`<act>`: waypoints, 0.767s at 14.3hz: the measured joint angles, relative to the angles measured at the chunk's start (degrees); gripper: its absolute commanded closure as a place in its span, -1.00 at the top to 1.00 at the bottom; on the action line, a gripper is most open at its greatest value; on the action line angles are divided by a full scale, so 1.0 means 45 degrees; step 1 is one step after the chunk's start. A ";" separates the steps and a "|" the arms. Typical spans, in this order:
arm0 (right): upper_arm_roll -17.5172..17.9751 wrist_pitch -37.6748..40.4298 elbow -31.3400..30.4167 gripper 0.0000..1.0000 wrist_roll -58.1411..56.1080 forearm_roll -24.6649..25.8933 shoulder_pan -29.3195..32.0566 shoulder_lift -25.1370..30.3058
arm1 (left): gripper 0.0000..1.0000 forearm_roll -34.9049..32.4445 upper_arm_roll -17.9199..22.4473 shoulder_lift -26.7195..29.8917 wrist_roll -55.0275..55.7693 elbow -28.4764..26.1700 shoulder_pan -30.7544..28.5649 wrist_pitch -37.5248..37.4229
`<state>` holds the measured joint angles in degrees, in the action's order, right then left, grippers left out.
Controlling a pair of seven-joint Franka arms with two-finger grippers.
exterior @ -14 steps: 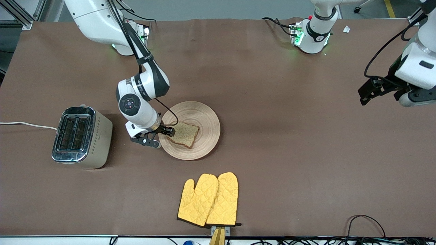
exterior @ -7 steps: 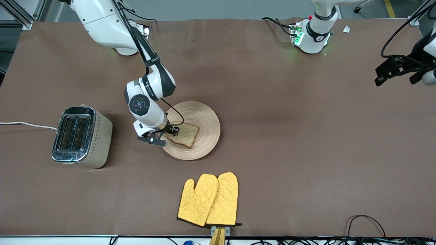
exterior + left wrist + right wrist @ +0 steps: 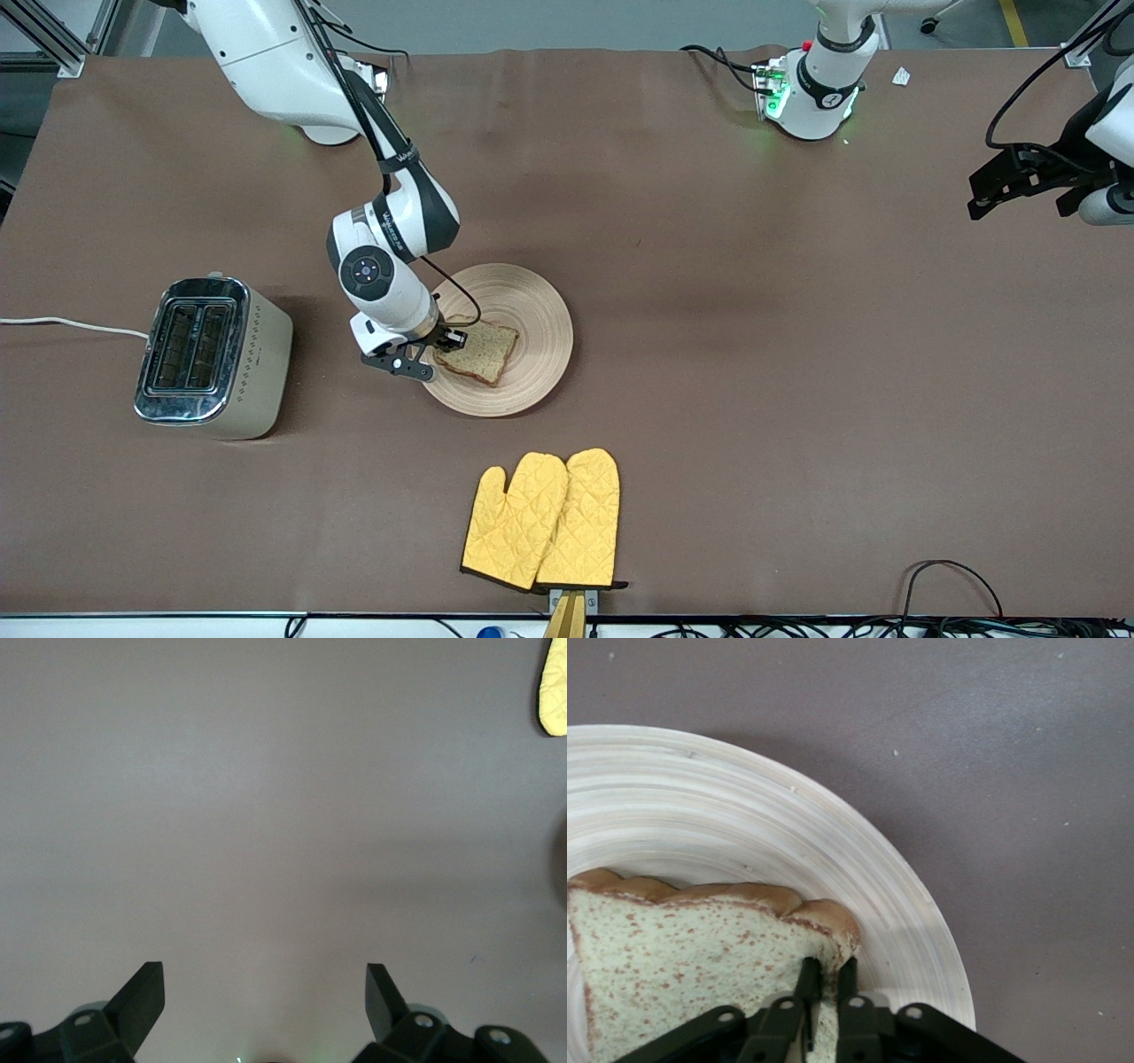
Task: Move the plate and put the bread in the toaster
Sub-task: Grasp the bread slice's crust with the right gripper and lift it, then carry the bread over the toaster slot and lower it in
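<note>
The beige wooden plate (image 3: pixel 523 306) lies mid-table with the brown bread slice (image 3: pixel 483 350) on it. My right gripper (image 3: pixel 446 344) is shut on the bread's edge at the plate's side toward the toaster; in the right wrist view the gripper (image 3: pixel 828 979) pinches the crust of the bread (image 3: pixel 682 966) over the plate (image 3: pixel 771 833). The cream toaster (image 3: pixel 213 356) with chrome top stands toward the right arm's end of the table. My left gripper (image 3: pixel 983 197) waits in the air at the left arm's end, open and empty (image 3: pixel 266 988).
A pair of yellow oven mitts (image 3: pixel 545 518) lies nearer the front camera than the plate; one mitt's tip shows in the left wrist view (image 3: pixel 555 687). The toaster's white cord (image 3: pixel 71 324) runs off the table's edge. Cables lie along the front edge.
My right gripper moved onto the plate's edge and shut on the bread's crust. My left arm swung up and outward toward its end of the table.
</note>
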<state>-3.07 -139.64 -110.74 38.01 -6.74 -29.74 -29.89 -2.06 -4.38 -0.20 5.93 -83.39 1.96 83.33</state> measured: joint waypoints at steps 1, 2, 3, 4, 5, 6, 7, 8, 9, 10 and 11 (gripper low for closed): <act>-0.0003 0.0051 0.0016 -0.99 0.0014 -0.0004 0.0000 0.0006 | 1.00 0.0000 0.0000 0.0001 0.0000 -0.0011 0.0000 0.0000; -0.0008 0.0201 0.0071 -0.99 0.0029 -0.0004 0.0000 0.0017 | 1.00 0.0000 0.0000 0.0001 0.0000 -0.0012 0.0001 0.0000; -0.0030 0.0490 0.0183 -0.99 0.0046 -0.0005 0.0000 0.0048 | 1.00 0.0000 0.0000 0.0001 0.0000 -0.0013 0.0001 0.0000; -0.0077 0.0944 0.0359 -0.99 0.0070 -0.0004 0.0003 0.0147 | 1.00 0.0000 0.0000 0.0001 -0.0001 -0.0015 0.0001 0.0000; -0.0158 0.1569 0.0603 -0.99 0.0080 -0.0004 0.0009 0.0316 | 1.00 0.0000 0.0000 0.0001 -0.0001 -0.0019 0.0002 0.0000; -0.0284 0.2382 0.0953 -0.99 0.0080 -0.0003 0.0021 0.0560 | 1.00 0.0000 0.0000 0.0001 -0.0001 -0.0025 0.0001 0.0000; -0.0437 0.3229 0.1341 -0.99 0.0080 0.0000 0.0038 0.0828 | 1.00 0.0000 0.0000 0.0001 -0.0001 -0.0030 0.0001 0.0000; -0.0639 0.4163 0.1793 -0.99 0.0072 0.0037 0.0053 0.1088 | 1.00 0.0000 0.0000 0.0001 -0.0001 -0.0036 0.0001 0.0000; -0.0871 0.5225 0.2353 -0.99 0.0002 0.0199 0.0062 0.1315 | 1.00 0.0000 0.0000 0.0000 -0.0002 -0.0038 0.0002 0.0000; -0.1047 0.6352 0.3017 -0.99 -0.0124 0.0660 0.0083 0.1470 | 1.00 0.0000 0.0000 0.0001 -0.0002 -0.0039 0.0005 0.0000; -0.1129 0.7503 0.3715 -0.99 -0.0312 0.1415 0.0122 0.1568 | 1.00 0.0000 0.0000 0.0000 -0.0003 -0.0043 0.0009 0.0000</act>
<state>-8.15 -105.88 -94.02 36.61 -0.37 -29.19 -22.84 -2.06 -4.38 -0.20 5.92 -83.59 2.00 83.33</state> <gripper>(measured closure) 0.934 0.000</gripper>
